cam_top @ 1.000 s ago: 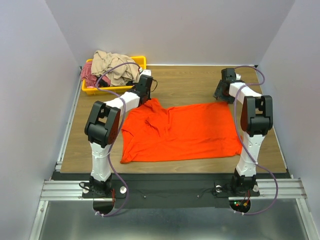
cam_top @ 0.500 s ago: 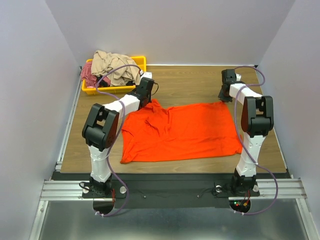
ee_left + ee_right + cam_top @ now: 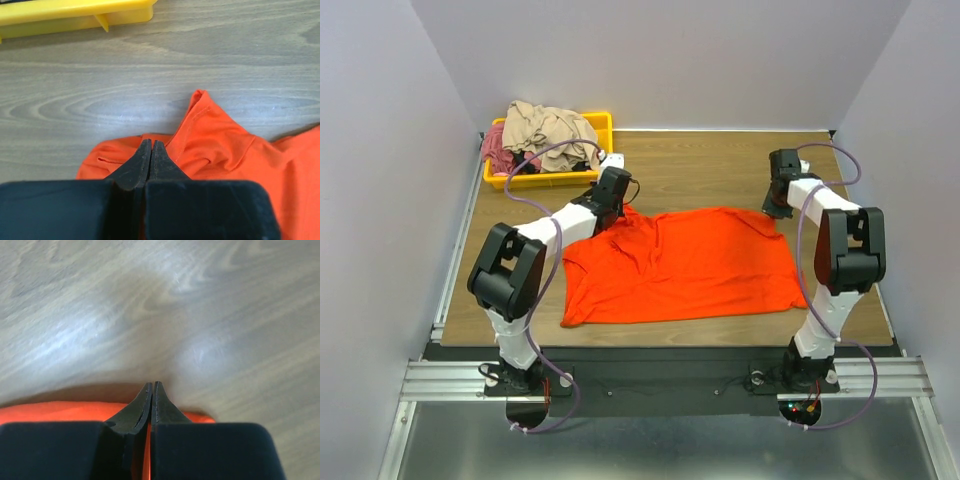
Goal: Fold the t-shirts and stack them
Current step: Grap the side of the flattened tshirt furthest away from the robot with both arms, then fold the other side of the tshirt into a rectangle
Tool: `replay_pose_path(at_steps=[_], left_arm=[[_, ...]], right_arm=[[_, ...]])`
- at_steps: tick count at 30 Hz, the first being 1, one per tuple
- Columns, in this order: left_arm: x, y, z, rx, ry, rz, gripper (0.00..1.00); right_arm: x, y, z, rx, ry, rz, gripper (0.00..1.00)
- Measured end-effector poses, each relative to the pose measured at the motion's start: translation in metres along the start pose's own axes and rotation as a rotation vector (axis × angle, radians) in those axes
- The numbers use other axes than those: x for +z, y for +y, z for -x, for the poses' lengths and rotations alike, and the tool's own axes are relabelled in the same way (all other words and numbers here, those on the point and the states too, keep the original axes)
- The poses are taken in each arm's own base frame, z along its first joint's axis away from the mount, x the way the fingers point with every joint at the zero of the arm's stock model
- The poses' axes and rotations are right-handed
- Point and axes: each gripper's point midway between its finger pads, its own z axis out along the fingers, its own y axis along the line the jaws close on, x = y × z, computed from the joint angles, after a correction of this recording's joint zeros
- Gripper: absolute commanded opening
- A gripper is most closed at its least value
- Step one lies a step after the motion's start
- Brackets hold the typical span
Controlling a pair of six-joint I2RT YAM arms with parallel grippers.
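Observation:
An orange t-shirt (image 3: pixel 680 265) lies spread on the wooden table (image 3: pixel 700 160), its far left part rumpled. My left gripper (image 3: pixel 611 203) is shut on the shirt's far left edge. In the left wrist view the fingers (image 3: pixel 151 143) are pressed together over the orange t-shirt (image 3: pixel 225 150), a sleeve fold poking up beside them. My right gripper (image 3: pixel 779 205) is shut on the shirt's far right corner. In the right wrist view a strip of orange t-shirt (image 3: pixel 50 411) shows under and between the closed gripper (image 3: pixel 152 385).
A yellow bin (image 3: pixel 603 124) at the far left corner holds a heap of tan and dark pink garments (image 3: pixel 545 128); its edge (image 3: pixel 75 12) shows in the left wrist view. Grey walls close in three sides.
My right gripper has closed on the shirt's far right corner. Both grippers have shifted a little toward the near side, dragging the shirt's far edge with them.

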Motion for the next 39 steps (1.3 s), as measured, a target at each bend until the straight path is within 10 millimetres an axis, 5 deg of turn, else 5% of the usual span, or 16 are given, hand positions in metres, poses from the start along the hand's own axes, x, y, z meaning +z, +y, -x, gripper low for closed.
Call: replay_pose_path(at_steps=[10, 24, 34, 39], left_arm=[[-0.044, -0.006, -0.001, -0.035, -0.059, -0.006, 0.0], [-0.098, 0.01, -0.007, -0.158, -0.12, -0.033, 0.0], [-0.124, 0.026, -0.044, -0.275, -0.081, -0.042, 0.0], [-0.123, 0.026, -0.088, -0.294, 0.011, -0.026, 0.0]], right_arm=[[-0.047, -0.012, 0.003, 0.034, -0.064, 0.046, 0.0], [-0.08, -0.027, -0.012, 0.042, -0.099, 0.073, 0.01], [-0.107, -0.048, -0.012, 0.067, -0.165, 0.045, 0.0], [-0.099, -0.062, -0.034, 0.049, -0.121, -0.016, 0.0]])
